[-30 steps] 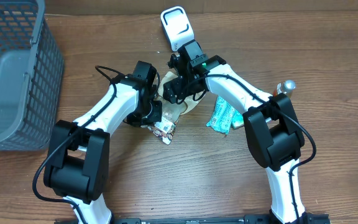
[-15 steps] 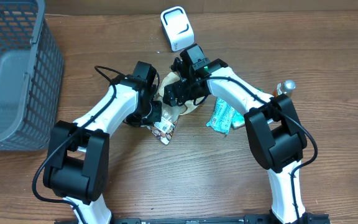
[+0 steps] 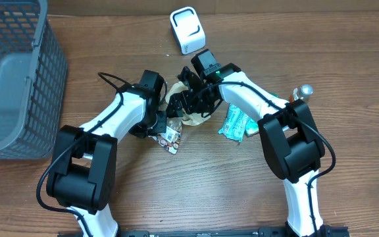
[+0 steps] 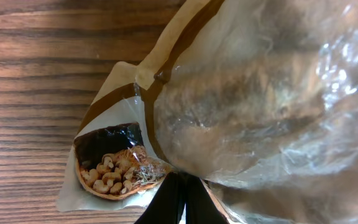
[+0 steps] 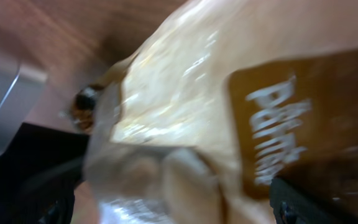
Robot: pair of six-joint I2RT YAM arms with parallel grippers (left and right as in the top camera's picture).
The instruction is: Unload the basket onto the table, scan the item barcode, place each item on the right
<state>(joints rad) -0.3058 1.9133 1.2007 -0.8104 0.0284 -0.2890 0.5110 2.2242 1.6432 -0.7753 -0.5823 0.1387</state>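
The item is a tan and clear snack bag (image 3: 191,118) with a printed nut picture on one corner (image 4: 114,171). It sits mid-table between both arms. My left gripper (image 4: 180,202) is shut on the bag's lower edge, and the film bulges above its fingers. My right gripper (image 5: 174,208) stands wide open, with one dark finger (image 5: 294,202) at each side of the bag (image 5: 185,93), which fills that blurred view. No barcode shows in any view. A white scanner (image 3: 187,29) stands at the back, beyond the right gripper (image 3: 188,99).
A grey mesh basket (image 3: 15,79) occupies the far left. A teal packet (image 3: 234,122) lies right of the bag, beside the right arm. A small metal-capped object (image 3: 303,91) sits further right. Bare wood lies in front of both arms.
The right gripper has come toward the front from near the scanner onto the bag. The bag and left gripper have shifted slightly left and toward the front.
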